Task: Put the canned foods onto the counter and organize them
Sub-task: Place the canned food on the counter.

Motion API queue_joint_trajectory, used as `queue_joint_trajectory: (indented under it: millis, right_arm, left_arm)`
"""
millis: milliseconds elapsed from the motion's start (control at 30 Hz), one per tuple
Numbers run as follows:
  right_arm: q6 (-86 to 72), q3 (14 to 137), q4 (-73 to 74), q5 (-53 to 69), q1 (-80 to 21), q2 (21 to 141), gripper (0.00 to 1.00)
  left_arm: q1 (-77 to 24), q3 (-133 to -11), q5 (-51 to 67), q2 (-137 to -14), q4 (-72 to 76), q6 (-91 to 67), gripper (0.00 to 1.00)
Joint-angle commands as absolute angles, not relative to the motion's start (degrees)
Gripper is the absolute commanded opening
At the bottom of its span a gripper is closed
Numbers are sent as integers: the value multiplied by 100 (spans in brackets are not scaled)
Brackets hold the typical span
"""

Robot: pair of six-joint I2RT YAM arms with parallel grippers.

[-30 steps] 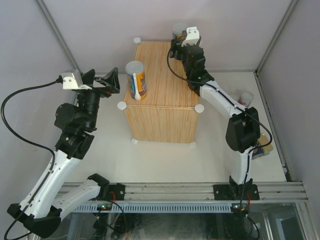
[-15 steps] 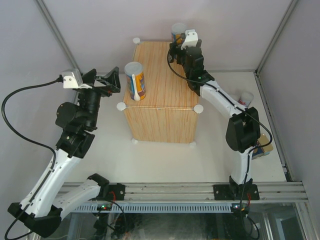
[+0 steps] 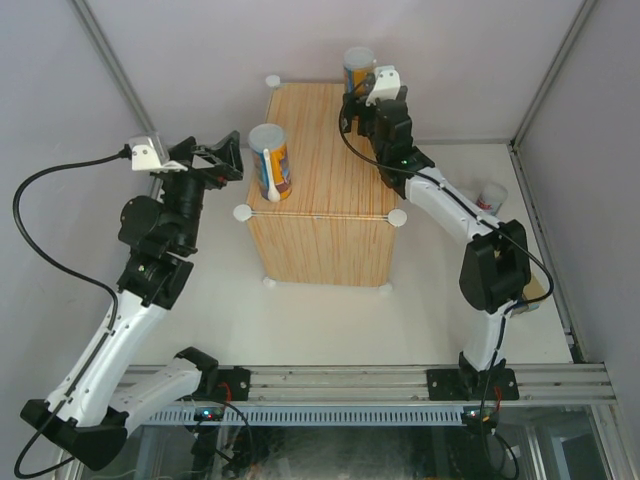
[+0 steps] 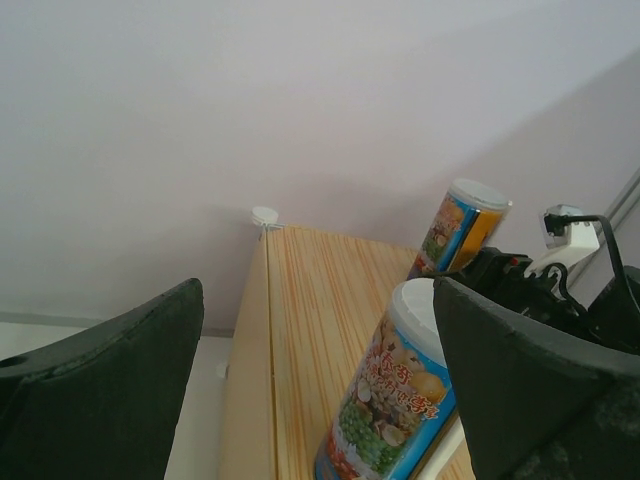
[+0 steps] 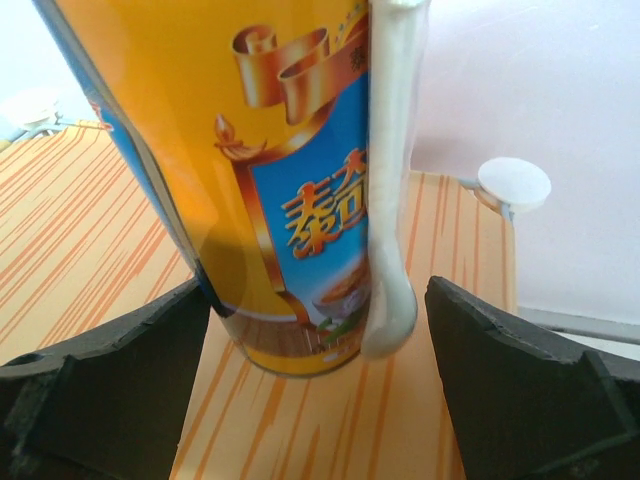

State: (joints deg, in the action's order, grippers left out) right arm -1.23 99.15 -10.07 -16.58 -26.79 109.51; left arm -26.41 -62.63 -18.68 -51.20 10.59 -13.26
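Note:
The counter, a light wood-grain box, stands mid-table. Two tall blue-orange cans with white spoons stand upright on it. One can is at the near left edge, the other at the far right corner. My right gripper is open just in front of the far can; its fingers flank the can's base, with a gap beside the spoon. My left gripper hangs open left of the near can, holding nothing.
White knobs mark the counter's corners. A pale-lidded can stands on the table by the right wall. Something gold and blue lies partly hidden behind the right arm. The walls close in at left, right and back.
My right gripper's jaws have spread off the far can and drawn back a little toward me, uncovering it. The left arm has shifted slightly to the right.

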Motion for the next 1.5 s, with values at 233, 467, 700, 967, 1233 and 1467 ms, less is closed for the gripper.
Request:
queue_joint_trajectory:
  millis: [233, 467, 700, 967, 1233, 1467]
  right_arm:
    - [-266, 9583, -1238, -1640, -2685, 10211, 86]
    - [-342, 9452, -1213, -1602, -2695, 10069, 85]
    - [-329, 9253, -1274, -1669, -2715, 9900, 79]
    - [-373, 9526, -1125, -1713, -2637, 10121, 74]
    - [-395, 9853, -1030, -1766, -2559, 10379, 74]
    - [-413, 10080, -938, -1791, -2480, 10556, 75]
  left_arm:
    - [-2555, -6301, -1679, -5095, 1257, -1591, 100]
    - [-2549, -6311, -1695, -5053, 1222, -1574, 100]
    - [-2525, -6234, -1705, -5003, 1237, -1563, 100]
    - [-2505, -6205, -1653, -4975, 1208, -1532, 100]
    - [-2479, -6189, -1574, -5007, 1235, -1485, 99]
    - [-2442, -6152, -1523, -5010, 1273, -1478, 98]
